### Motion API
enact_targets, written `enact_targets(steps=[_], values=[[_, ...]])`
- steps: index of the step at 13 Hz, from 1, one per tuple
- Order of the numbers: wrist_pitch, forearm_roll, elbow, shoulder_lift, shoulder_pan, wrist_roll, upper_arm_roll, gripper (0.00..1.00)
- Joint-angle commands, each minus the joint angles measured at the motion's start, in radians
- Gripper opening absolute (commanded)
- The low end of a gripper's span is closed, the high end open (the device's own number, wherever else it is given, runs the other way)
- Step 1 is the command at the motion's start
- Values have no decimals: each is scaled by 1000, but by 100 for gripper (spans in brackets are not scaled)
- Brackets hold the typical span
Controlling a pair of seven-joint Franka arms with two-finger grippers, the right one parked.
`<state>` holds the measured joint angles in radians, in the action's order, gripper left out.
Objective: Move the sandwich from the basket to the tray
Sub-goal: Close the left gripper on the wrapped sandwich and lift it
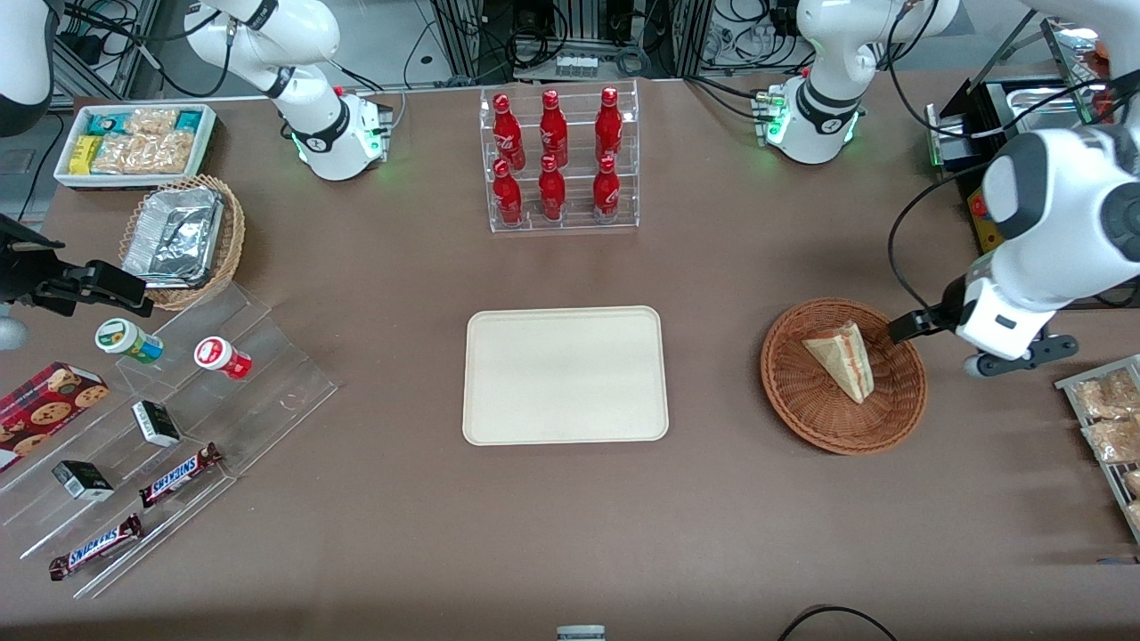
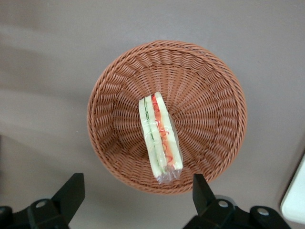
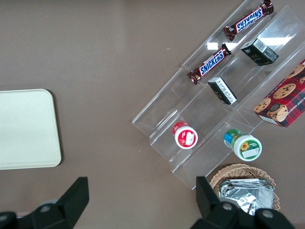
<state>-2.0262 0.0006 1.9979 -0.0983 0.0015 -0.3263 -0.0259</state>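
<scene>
A wrapped triangular sandwich (image 1: 842,359) of pale bread with red and green filling lies in the round reddish-brown wicker basket (image 1: 802,392). The flat cream tray (image 1: 565,374) lies bare beside the basket, toward the parked arm's end of the table. My gripper (image 1: 904,331) hovers over the basket's rim on the working arm's side. In the left wrist view the sandwich (image 2: 159,138) rests on its side in the basket (image 2: 209,105). The gripper (image 2: 137,193) is open, its black fingers (image 2: 71,193) spread wide above the rim with nothing between them. A corner of the tray (image 2: 295,200) shows.
A clear rack of red bottles (image 1: 559,160) stands farther from the front camera than the tray. A stepped clear display with snacks (image 1: 178,418), a tan wicker basket of foil trays (image 1: 183,236) and a white snack bin (image 1: 134,142) lie toward the parked arm's end. Bagged snacks (image 1: 1109,427) sit beside the basket.
</scene>
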Motion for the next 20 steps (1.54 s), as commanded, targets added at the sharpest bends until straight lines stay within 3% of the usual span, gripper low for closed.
enact_targets(steps=[1, 7, 20], values=[[-61, -5, 39, -7, -9, -108, -2, 100], [-199, -5, 134, -26, -51, -227, -3, 100], [-465, -4, 243, -144, -86, -307, -3, 100]])
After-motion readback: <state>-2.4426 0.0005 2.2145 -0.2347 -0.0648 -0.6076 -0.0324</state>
